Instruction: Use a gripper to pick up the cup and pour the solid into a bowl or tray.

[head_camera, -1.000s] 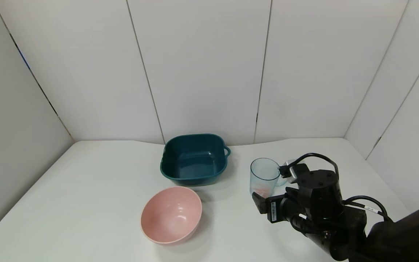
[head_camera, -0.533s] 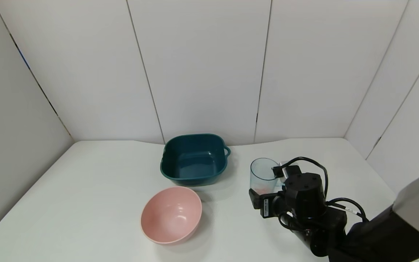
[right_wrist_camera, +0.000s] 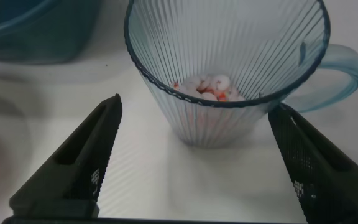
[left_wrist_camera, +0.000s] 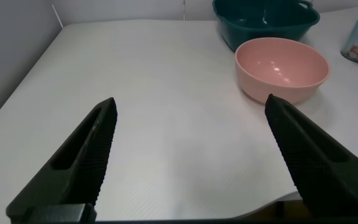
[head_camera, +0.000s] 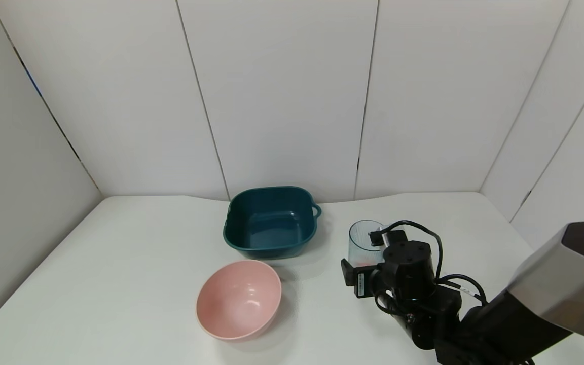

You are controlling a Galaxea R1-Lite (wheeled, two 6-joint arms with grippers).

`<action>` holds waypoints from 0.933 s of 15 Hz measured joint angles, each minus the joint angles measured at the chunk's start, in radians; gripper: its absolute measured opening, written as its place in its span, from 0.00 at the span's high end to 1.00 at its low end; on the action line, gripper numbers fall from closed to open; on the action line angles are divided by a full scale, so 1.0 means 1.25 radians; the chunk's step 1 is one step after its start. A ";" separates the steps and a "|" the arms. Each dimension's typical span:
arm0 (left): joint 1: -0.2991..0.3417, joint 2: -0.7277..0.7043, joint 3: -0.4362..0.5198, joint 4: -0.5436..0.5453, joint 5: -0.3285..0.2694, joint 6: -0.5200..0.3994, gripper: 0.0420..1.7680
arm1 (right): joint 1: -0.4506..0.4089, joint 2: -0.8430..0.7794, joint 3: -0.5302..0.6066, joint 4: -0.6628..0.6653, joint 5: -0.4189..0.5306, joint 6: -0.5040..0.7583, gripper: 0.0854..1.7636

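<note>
The cup [head_camera: 364,243] stands upright on the white bench [head_camera: 135,263], toward the right half and nearer the back edge than the front, a clear light-blue mug of thin plastic with fine vertical ribs and a loop handle that the right wrist view shows whole while the head view hides it behind the arm. In that head view the lower part of the cup is also covered by the right gripper [head_camera: 360,276], so only its rim and upper wall are plain. At its bottom lies the solid [right_wrist_camera: 208,88], a small heap of tiny round pieces in red, pink and white, blurred through the ribbed wall. The right gripper's two dark, ridged fingers [right_wrist_camera: 86,158] are spread wide, one on each side of the cup's base and clear of its wall, with bench showing between; the cup sits just ahead of them, not yet between the tips. Left of the cup, near the back edge, is the dark teal basin [head_camera: 270,221], a smooth rounded square with deep sides and a small loop handle, and in front of it the round, glossy pink bowl [head_camera: 239,299]. The left gripper [left_wrist_camera: 191,155] hangs over the bench's front left part with its fingers apart, holding nothing.
</note>
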 joint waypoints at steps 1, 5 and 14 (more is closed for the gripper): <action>0.000 0.000 0.000 0.000 0.000 0.000 0.03 | -0.003 0.005 -0.009 0.000 -0.001 -0.012 0.03; 0.000 0.000 0.000 0.000 0.000 -0.001 0.03 | -0.015 0.021 -0.044 0.003 -0.013 -0.026 0.03; 0.000 0.000 0.000 0.000 0.000 -0.002 0.03 | -0.032 0.066 -0.085 -0.016 -0.028 -0.068 0.03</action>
